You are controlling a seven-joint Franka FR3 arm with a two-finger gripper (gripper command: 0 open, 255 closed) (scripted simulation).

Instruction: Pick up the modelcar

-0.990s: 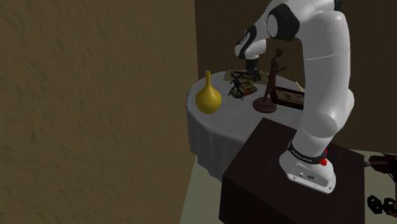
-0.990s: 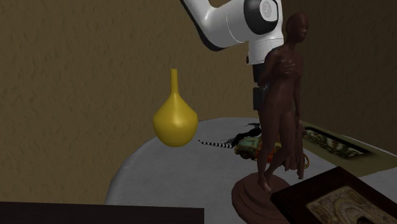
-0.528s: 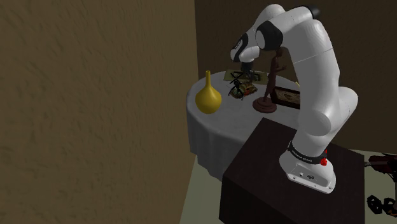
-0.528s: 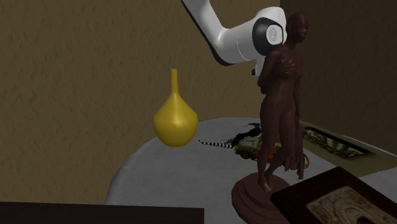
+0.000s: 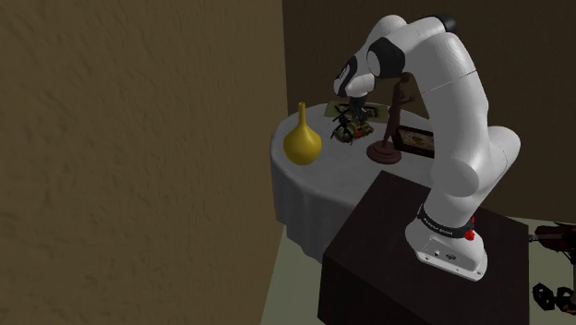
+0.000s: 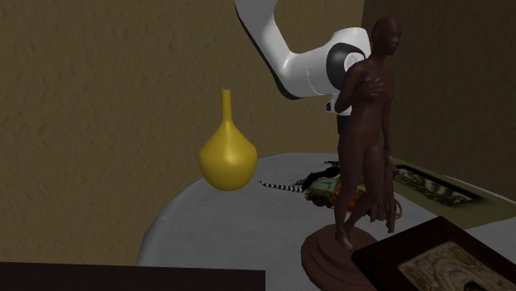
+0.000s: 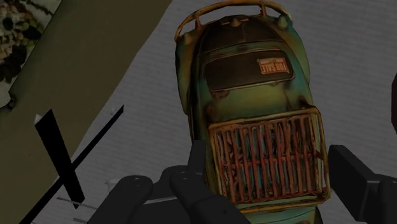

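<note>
The model car (image 7: 254, 108) is a rusty green-yellow old car with a red-brown roof rack, resting on the grey round table (image 5: 314, 180). In the shoulder view the car (image 5: 349, 132) lies near the table's far side, and my gripper (image 5: 352, 114) comes down on it from above. In the wrist view my gripper (image 7: 273, 172) straddles the rack end, the black fingers standing open, one on each side of the body. In the second exterior view the car (image 6: 325, 188) peeks out behind the statue.
A yellow long-necked vase (image 5: 302, 140) stands at the table's near-left rim. A brown figure statue (image 5: 395, 115) on a round base and a dark framed picture (image 5: 417, 141) stand close beside the car. A flat patterned mat (image 6: 430, 186) lies behind. The dark stand (image 5: 406, 249) adjoins the table.
The arm has bent forward and lowered the hand onto the car. The fingers, wide apart before, have not yet closed against the car's sides. Car, vase and statue have not moved.
</note>
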